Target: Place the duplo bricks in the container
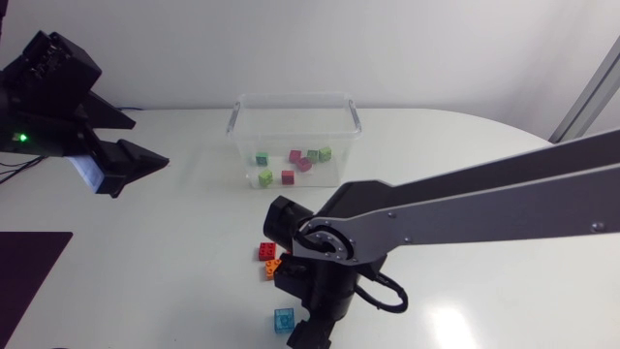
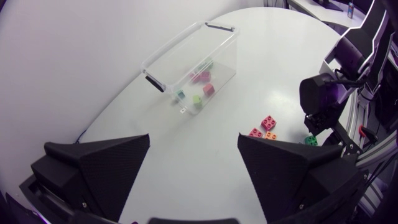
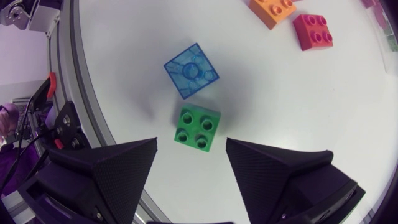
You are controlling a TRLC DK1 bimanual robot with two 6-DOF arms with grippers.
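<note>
The right pincer [image 3: 191, 146] hangs wide open, empty, over a green brick [image 3: 198, 127] on the counter [image 3: 280, 112] beside a blue brick [image 3: 191, 70], apart from the clear container [image 1: 291, 98]; the left pincer [image 2: 194, 142] gapes empty too.

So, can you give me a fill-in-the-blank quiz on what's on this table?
1. The brick nearest the right gripper is ___.
2. The see-through brick beside it is ___.
3. The container already holds several ___.
4. The left gripper is ___, holding nothing.
Missing: green; blue; bricks; open.
</note>
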